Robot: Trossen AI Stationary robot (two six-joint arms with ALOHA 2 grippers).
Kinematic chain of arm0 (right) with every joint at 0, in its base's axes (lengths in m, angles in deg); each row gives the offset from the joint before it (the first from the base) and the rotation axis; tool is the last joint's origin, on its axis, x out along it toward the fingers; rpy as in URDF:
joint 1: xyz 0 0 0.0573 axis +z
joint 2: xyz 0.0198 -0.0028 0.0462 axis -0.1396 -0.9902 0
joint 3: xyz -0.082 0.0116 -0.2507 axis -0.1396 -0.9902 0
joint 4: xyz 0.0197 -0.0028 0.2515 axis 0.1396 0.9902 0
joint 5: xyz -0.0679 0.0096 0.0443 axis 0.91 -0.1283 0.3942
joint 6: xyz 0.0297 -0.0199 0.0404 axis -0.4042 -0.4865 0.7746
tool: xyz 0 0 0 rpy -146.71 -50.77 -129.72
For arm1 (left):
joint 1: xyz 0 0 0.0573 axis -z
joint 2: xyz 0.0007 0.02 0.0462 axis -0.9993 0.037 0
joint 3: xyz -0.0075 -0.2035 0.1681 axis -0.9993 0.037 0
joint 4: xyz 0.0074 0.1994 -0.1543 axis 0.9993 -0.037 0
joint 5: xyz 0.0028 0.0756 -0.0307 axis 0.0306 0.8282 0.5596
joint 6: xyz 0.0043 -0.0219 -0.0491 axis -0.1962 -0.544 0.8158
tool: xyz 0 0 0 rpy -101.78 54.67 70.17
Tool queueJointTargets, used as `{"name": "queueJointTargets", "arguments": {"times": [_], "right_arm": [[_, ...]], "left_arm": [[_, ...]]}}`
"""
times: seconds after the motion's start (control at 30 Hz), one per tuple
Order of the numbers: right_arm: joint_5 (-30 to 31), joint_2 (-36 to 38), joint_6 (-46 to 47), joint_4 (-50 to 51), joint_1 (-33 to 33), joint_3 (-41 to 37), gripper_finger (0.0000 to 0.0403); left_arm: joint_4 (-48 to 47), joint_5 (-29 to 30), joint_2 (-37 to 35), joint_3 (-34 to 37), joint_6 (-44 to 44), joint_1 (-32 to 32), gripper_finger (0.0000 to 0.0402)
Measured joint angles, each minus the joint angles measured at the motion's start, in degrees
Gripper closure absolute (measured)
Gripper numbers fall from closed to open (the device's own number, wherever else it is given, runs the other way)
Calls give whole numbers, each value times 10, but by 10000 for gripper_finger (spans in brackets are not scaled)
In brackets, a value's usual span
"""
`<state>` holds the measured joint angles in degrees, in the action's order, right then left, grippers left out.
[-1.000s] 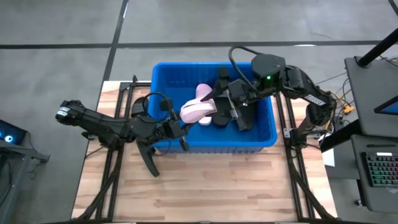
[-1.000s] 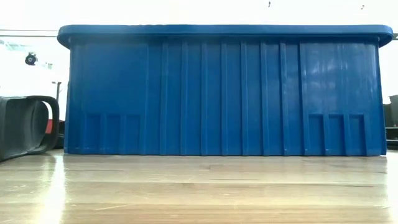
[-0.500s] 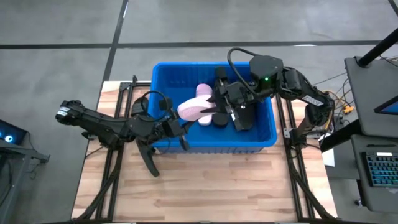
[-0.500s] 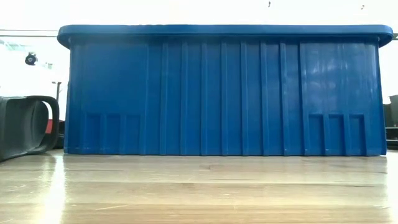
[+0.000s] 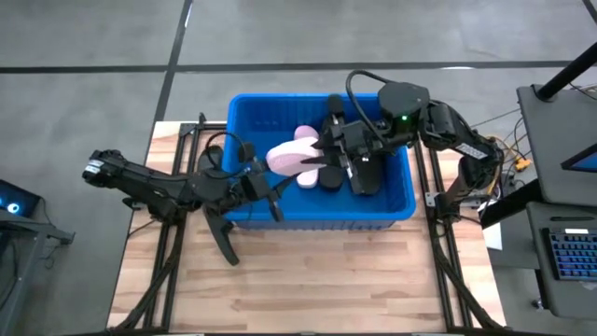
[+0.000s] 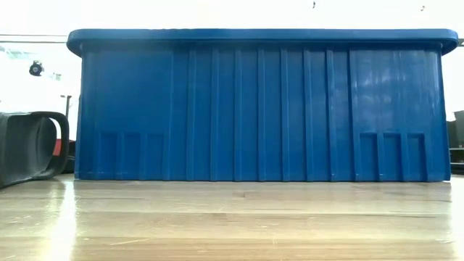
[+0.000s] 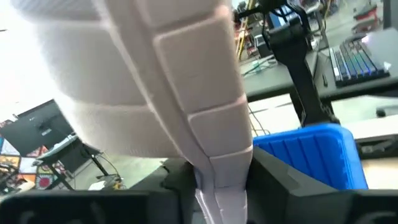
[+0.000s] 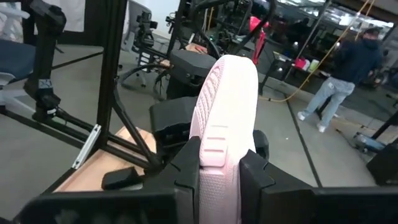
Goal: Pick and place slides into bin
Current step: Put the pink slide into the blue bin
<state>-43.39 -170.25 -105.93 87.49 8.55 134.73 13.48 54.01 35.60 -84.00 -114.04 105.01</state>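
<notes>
A light pink slide hangs over the blue bin, spanning the gap between my two grippers. My left gripper reaches in over the bin's near left wall and is opening to let go of one end of the slide. My right gripper comes from the right and is shut on the other end. Black slides lie inside the bin under the right arm. One black slide lies on the table left of the bin; it also shows in the low view. My left gripper still has one end of the pink slide's sole between its two fingers. The fingers come level from the table's left. The slide is clear of the bin and sticks out ahead of them. My right gripper pinches the slide's other end between its two fingers, coming about level from the table's right. The slide runs straight out from the fingers toward the left gripper, above the bin's inside.
The bin's ribbed near wall fills the low view. Bare wooden table lies in front of the bin. A desk with a keyboard stands right of the table. A person stands far off in the room.
My right gripper has shut on the pink slide's free end. The slide has shifted a little toward the bin's far left, while both arms have stayed about where they were.
</notes>
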Motion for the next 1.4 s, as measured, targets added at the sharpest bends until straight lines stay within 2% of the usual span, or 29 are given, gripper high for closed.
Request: {"name": "queueJointTargets", "arguments": {"times": [0.13, 0.33, 0.47, 0.6, 0.77, 0.97, 1.2, 1.3, 1.4], "right_arm": [[8, 5, -9, 5, 0, 0, 356], [63, 11, -35, 8, 0, 0, 356], [89, 23, -64, 9, -4, -1, 357], [65, 42, -91, 4, -4, -1, 358], [-81, 68, -134, 4, -6, -1, 358], [-206, 89, -178, -13, -6, -1, 358], [-497, 92, -198, -67, -5, -2, 358], [-629, 88, -197, -111, -6, -2, 358], [-710, 83, -198, -138, 0, -2, 358]], "left_arm": [[3, 0, -10, -1, 29, 1, 246], [-4, -5, -37, 1, 135, 2, 176], [-4, -58, -69, 1, 192, 3, 155], [-9, -125, -96, 2, 218, 3, 152], [-6, -144, -131, 3, 222, 3, 152], [-7, -144, -151, 10, 222, 2, 152], [-3, -160, -150, 11, 228, 2, 152], [2, -186, -149, 11, 236, 2, 152], [43, -232, -145, 12, 235, 2, 152]]}}
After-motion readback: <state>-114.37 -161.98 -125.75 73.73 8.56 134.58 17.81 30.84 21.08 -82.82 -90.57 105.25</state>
